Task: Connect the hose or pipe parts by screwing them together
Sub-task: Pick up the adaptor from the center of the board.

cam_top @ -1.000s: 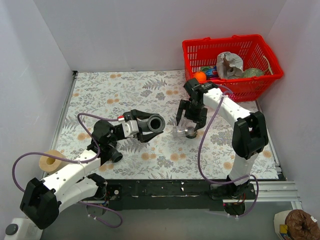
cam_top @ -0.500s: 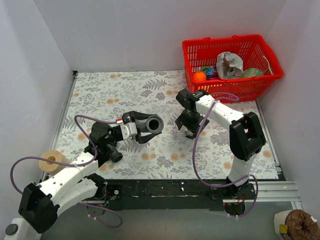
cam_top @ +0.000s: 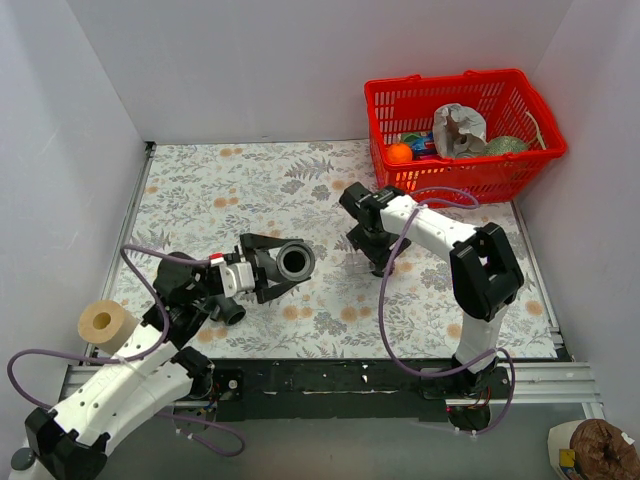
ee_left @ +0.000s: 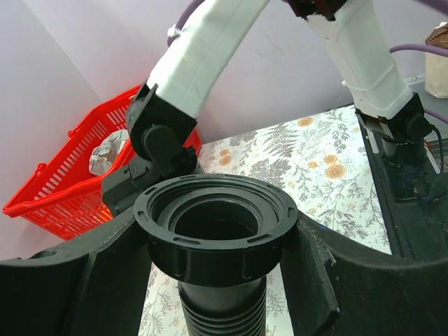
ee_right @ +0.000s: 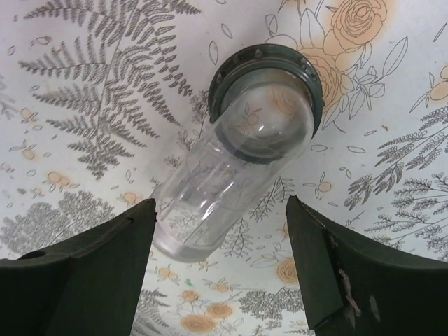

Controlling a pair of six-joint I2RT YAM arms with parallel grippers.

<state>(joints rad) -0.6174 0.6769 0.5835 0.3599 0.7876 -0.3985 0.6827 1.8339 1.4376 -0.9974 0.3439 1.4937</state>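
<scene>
Partly open, the left gripper (cam_top: 280, 265) has its two fingers clamped on either side of the black ribbed hose (ee_left: 215, 210), just at its smooth collar. The collar's round opening is held up off the table and turned mostly upward. The rest of the hose runs back under the gripper, and from these views I cannot tell where its far end lies.

The right gripper (ee_right: 220, 203) hangs wide open over a clear tube (ee_right: 231, 161), with one finger on each side and a gap showing between each finger and the plastic. The tube lies on its side on the floral cloth (cam_top: 220, 190), with a dark ring (ee_right: 266, 50) at its far end. The two parts are well apart.

Behind the right arm stands a red basket (cam_top: 450, 78) with mixed items inside. A cardboard roll (cam_top: 105, 325) sits at the table's left edge.
</scene>
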